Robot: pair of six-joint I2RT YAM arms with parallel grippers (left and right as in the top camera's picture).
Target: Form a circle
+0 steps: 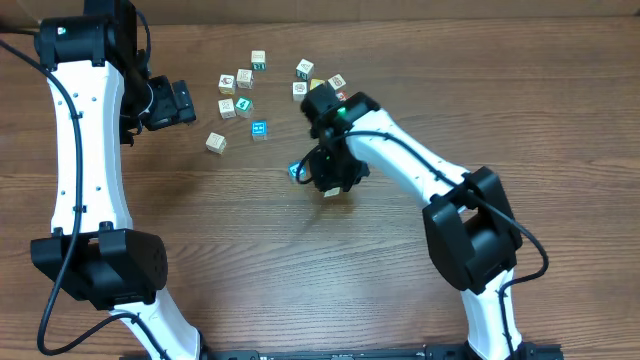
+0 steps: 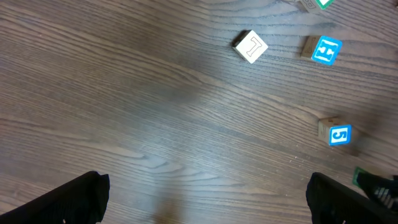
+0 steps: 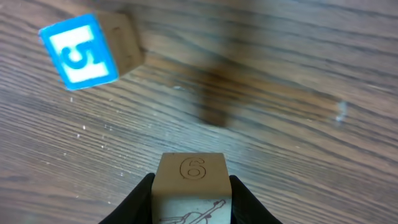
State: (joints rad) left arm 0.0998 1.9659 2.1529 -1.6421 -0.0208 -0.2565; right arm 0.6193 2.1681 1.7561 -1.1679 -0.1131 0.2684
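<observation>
My right gripper point(image 3: 191, 200) is shut on a cream cube point(image 3: 191, 179) with an engraved 6 on top, one black finger on each side. Overhead, that gripper point(image 1: 330, 185) holds the cube point(image 1: 332, 192) at mid-table. A bright blue cube marked 5 point(image 3: 84, 50) lies just left of it point(image 1: 296, 172), apart from it. A second blue cube point(image 1: 259, 129) lies farther left. My left gripper point(image 1: 188, 103) hangs wide open over bare wood at the left, nothing between its fingers point(image 2: 81, 199). The cubes lie scattered and no circle shows in any view.
Several loose cubes cluster at the back point(image 1: 245, 78), among them a teal one point(image 1: 244, 104) and others near the right arm's wrist point(image 1: 305, 68). A cream cube point(image 1: 216, 142) lies alone at the left. The left wrist view shows a white cube point(image 2: 250, 46) and both blue cubes point(image 2: 324, 50).
</observation>
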